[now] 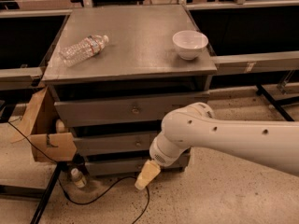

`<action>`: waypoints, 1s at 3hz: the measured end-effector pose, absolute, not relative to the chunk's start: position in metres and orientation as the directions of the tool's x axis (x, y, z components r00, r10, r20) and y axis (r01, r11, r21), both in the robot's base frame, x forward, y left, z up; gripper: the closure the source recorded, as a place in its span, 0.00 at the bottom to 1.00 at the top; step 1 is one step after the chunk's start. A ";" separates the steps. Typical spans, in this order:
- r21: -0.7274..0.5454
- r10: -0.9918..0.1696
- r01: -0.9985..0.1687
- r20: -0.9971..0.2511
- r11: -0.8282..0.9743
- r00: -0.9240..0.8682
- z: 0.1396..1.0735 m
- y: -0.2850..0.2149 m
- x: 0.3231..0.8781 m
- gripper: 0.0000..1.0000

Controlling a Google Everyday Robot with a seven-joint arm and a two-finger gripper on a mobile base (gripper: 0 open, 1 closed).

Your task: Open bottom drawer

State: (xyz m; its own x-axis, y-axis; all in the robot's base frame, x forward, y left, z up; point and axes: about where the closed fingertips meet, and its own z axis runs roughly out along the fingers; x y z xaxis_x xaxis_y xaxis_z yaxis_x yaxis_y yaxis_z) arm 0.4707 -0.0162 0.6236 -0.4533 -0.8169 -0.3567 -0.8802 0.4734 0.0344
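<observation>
The grey cabinet (135,55) has three stacked drawers. The bottom drawer (114,166) is the slim lowest panel just above the floor, and its front looks about flush with the cabinet. My white arm reaches in from the right and covers that drawer's right half. My gripper (145,175) hangs at the arm's end, with its tan fingers (146,173) pointing down and left, right in front of the bottom drawer's middle. The drawer's knob is visible just left of the gripper's fingers.
On the cabinet top lie a plastic water bottle (83,49) and a white bowl (189,44). A cardboard box (46,133) hangs at the cabinet's left side. A small bottle (77,177) and a black cable (93,197) lie on the floor at the lower left.
</observation>
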 end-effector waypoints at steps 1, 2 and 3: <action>0.069 -0.819 -0.860 -0.276 0.505 -0.503 0.555 -0.029 0.476 0.00; 0.134 -0.798 -0.831 -0.233 0.540 -0.556 0.477 -0.046 0.481 0.00; 0.180 -0.776 -0.808 -0.228 0.560 -0.589 0.408 -0.062 0.483 0.00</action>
State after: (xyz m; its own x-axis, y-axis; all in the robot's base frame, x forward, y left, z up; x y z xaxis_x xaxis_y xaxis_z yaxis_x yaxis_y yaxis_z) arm 0.4826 -0.0624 0.4083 -0.5886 -0.7755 -0.2283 -0.8083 0.5604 0.1805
